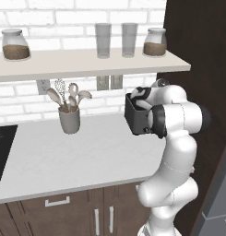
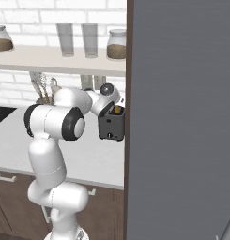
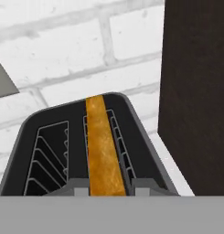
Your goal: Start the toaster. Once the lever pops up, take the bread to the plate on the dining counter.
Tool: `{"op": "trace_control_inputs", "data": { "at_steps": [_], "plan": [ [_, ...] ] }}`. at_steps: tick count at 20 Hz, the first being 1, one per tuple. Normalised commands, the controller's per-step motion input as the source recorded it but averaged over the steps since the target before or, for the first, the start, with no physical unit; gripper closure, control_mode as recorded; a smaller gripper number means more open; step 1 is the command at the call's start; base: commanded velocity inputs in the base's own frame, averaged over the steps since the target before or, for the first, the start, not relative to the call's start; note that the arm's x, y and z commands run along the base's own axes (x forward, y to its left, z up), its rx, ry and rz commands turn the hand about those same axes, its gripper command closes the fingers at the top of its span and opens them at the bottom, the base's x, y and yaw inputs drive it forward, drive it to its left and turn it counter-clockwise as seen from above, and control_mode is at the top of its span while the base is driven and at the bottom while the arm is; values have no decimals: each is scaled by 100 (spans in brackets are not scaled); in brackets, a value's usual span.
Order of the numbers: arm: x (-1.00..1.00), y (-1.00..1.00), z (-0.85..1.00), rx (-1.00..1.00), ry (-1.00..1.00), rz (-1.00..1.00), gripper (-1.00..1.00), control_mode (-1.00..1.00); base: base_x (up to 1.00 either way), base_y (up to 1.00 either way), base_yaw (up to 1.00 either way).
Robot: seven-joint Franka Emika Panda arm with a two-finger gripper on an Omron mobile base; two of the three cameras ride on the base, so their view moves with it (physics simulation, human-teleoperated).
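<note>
Gripper (image 3: 104, 191) sits right over toaster top, tips low in hand view, one each side of the bread (image 3: 103, 146) edge, close against its crust. Looks clenched on the slice, tho actual contact of the pads is hard to confirm since tips are cut off at the bottom of the view. Bread stands upright in the right-hand slot as hand view shows it; brown-orange crust edge faces up. Other slot has bare wire guides, no slice.

Toaster (image 1: 137, 117) is black, boxy, on the white worktop (image 1: 77, 156) near its right end, just beside the dark brown tall cabinet side (image 1: 197, 50). In right base view the toaster (image 2: 111, 124) shows a sliver of orange crust at top, w/ arm wrist bent down over it.

Further out: grey utensil cup (image 1: 69, 120) w/ spoons and whisk, well apart to the left of toaster. Cooktop corner (image 1: 1, 152) at far left. Shelf (image 1: 86, 62) above on brick wall w/ two glasses (image 1: 115, 40) between two jars (image 1: 15, 44). Outlets (image 1: 109, 82) under shelf. Big grey panel (image 2: 182, 117) covers right side of right base view.
</note>
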Motion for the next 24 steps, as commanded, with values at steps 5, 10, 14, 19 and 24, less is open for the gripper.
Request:
{"op": "trace_control_inputs", "data": {
  "at_steps": [5, 10, 14, 19, 24],
  "plan": [
    [-11, -2, 12, 1, -8, 0, 100, -100, 0, 0, 0],
    [-27, 0, 31, 0, -12, 0, 100, -100, 0, 0, 0],
    [-25, 0, 48, 0, -11, 0, 100, -100, 0, 0, 0],
    [-21, 0, 61, 0, -8, 0, 100, -100, 0, 0, 0],
    [-27, 0, 41, 0, 0, 0, 100, -100, 0, 0, 0]
  ]
}}
